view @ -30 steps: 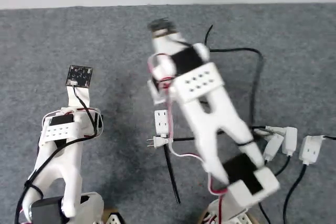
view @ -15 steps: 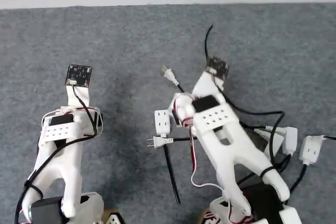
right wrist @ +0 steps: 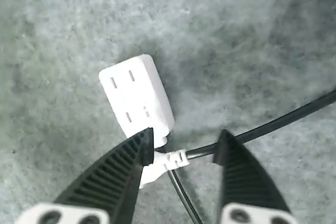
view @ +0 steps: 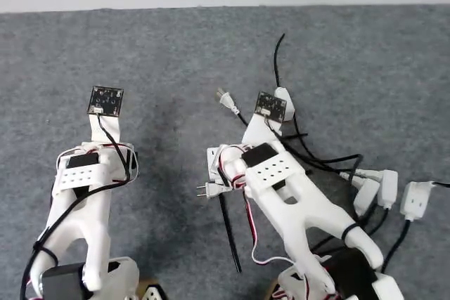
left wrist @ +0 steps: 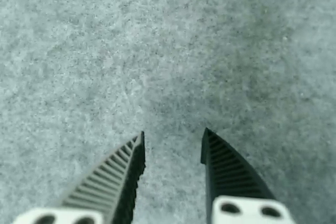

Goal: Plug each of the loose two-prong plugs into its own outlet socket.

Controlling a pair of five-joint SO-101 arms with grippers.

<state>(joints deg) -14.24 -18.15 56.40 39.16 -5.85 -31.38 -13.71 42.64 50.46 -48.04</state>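
The right arm has swung back from its far reach to above the outlet block (right wrist: 137,95); the left hasn't stirred. The right end effector (right wrist: 185,137) hangs open and empty astride the small plug (right wrist: 165,162), which lies on the counter (right wrist: 58,19) just beside that block. The left end effector (left wrist: 173,136) gapes empty too. The plug looks light and rigid, and its cord (right wrist: 273,121) flexible. I'd pinch the white body behind its prongs.

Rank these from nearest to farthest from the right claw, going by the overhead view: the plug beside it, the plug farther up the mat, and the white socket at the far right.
1. The nearby plug: at the right gripper, mid-mat.
2. The upper plug: farther up, toward the back.
3. The far-right socket: by the right edge, clearly farthest.
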